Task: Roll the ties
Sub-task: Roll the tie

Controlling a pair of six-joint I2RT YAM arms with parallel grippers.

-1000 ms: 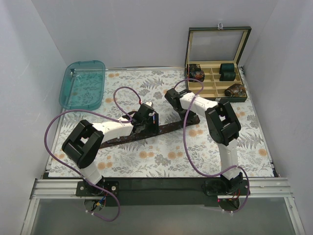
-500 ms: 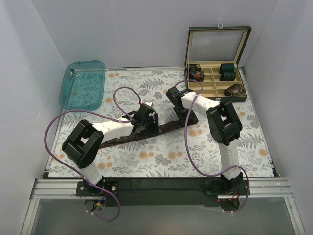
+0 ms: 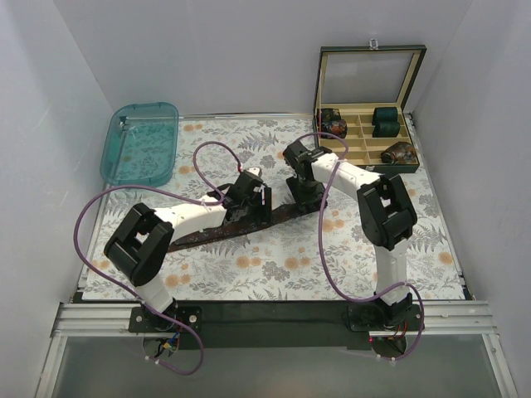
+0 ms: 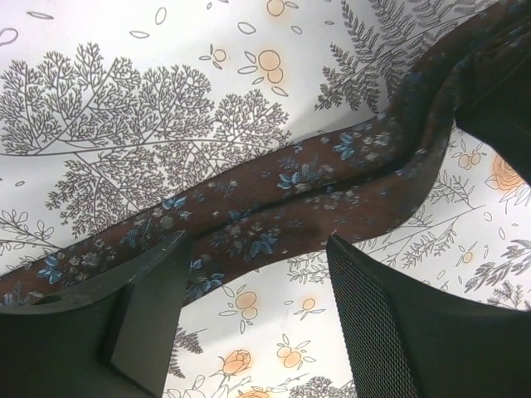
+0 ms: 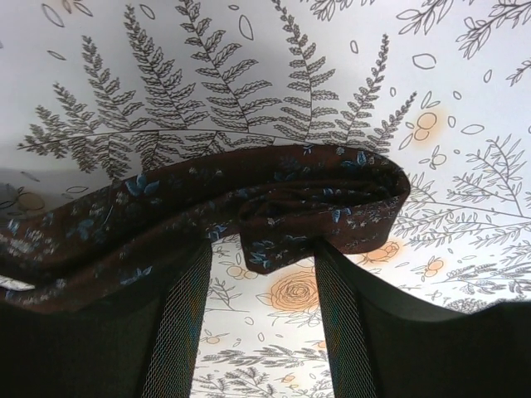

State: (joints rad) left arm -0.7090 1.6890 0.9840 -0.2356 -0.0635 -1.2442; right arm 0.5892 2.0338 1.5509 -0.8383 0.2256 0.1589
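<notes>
Starting at the left, the brown tie (image 3: 199,238) lies slantwise along the counter (image 3: 274,265), its tail toward the near left. Over its middle hangs the left end effector (image 4: 255,245), fingers spread wide astride the cloth, gripping nothing. Further right, the right end effector (image 5: 261,247) stands part open over the tie's folded-over end. To roll well, I judge the right should hold that first fold tight and square while the left pins the strip flat.

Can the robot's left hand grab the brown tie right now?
Probably yes. The left hand hangs open close over the tie, and nothing lies between its fingers and the cloth.
</notes>
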